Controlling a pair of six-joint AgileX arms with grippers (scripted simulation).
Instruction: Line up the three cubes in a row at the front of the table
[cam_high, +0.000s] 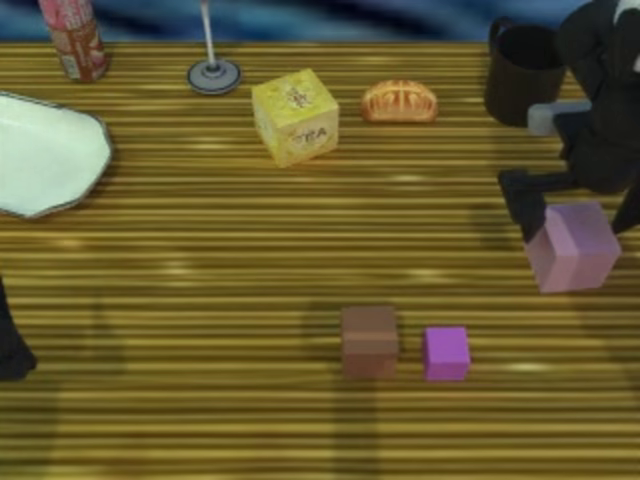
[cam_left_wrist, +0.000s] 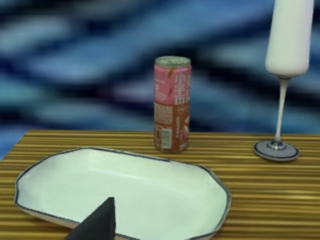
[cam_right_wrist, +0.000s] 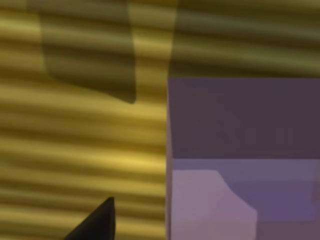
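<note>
Cubes first: brown cube (cam_high: 369, 341) and magenta cube (cam_high: 445, 353) sit just beside each other at the table's (cam_high: 200, 300) front. Farther back on the right, the right gripper (cam_high: 572, 215) is beside the pale pink cube (cam_high: 573, 247), which is not between its fingers. If picked up and released off line, I judge, it could knock the magenta one. Left gripper (cam_high: 12, 350) is parked at the left edge; fingers unreadable.
</note>
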